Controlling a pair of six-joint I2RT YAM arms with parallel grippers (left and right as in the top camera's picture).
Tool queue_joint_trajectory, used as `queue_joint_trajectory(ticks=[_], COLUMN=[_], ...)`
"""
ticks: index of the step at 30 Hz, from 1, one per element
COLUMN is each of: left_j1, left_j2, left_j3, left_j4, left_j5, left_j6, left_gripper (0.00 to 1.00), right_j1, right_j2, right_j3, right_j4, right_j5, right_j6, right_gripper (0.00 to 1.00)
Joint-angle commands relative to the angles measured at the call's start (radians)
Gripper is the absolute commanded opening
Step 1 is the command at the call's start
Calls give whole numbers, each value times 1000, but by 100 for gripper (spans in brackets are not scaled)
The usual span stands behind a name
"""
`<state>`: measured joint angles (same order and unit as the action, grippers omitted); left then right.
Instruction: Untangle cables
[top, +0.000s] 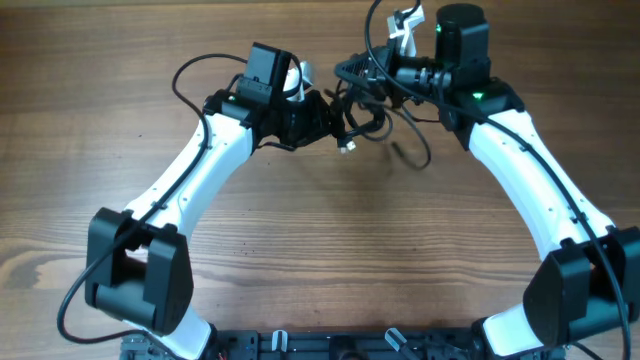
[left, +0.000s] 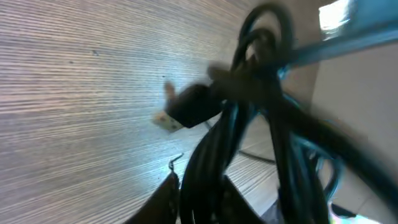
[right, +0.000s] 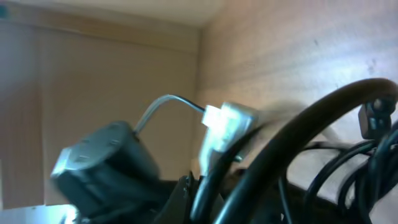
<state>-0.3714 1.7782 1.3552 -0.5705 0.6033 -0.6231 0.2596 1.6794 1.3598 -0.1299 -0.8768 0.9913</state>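
Nearest, bare bench (top: 330, 260). Just beyond, a silver-tipped plug (top: 347, 147) shows at the tangle's near edge. Next the left gripper (top: 322, 120), at the tangle's left side, jaws drawn in on a bundle of the cables (top: 372, 105) that fills the gap between them. Farthest back, the right gripper (top: 383, 73) is closed, tip buried among the loops; whether it pinches a strand, cannot tell.

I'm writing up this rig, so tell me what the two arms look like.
The left arm and right arm match: curved white links, bulky black joint housings, small green indicator lights, and black wires looping off the shells.
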Motion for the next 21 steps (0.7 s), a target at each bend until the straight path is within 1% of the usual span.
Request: queue_joint_trajectory(ticks=[1, 4, 6, 8, 10, 12, 13, 16, 17, 18, 19, 21], left_j1=[-6, -6, -6, -6, -6, -5, -3, 6, 14, 19, 26, 39], left_j2=[72, 75, 75, 76, 76, 76, 75, 69, 55, 35, 10, -48], left_j3=[-14, -14, -14, -15, -15, -15, -15, -14, -14, -14, -14, -14], left_j4=[-21, -21, -29, -51, -76, -95, -96, -79, -67, -56, -47, -35], left_j5=[-47, -108, -161, -232, -283, -310, -310, -309, -305, -301, -301, -304], left_j6=[10, 10, 10, 10, 13, 57, 107, 190, 221, 240, 259, 288], left_gripper=[10, 7, 5, 4, 4, 4, 4, 4, 4, 4, 4, 4], right_j1=[-68, -100, -117, -145, -176, -211, -237, -254, -253, -253, -253, -254], right_j2=[-94, -93, -93, -93, -93, -92, -92, -92, -92, -92, -92, -92], right_j3=[26, 26, 26, 26, 26, 26, 26, 26, 26, 26, 26, 26], right_j4=[115, 256, 399, 595, 646, 631, 528, 245, 80, -33, -117, -232], right_j5=[-122, -216, -267, -294, -292, -291, -264, -169, -77, 8, 85, 221], right_j6=[124, 269, 385, 508, 531, 498, 404, 183, 41, -47, -105, -200], right_gripper=[4, 4, 4, 4, 4, 4, 4, 4, 4, 4, 4, 4])
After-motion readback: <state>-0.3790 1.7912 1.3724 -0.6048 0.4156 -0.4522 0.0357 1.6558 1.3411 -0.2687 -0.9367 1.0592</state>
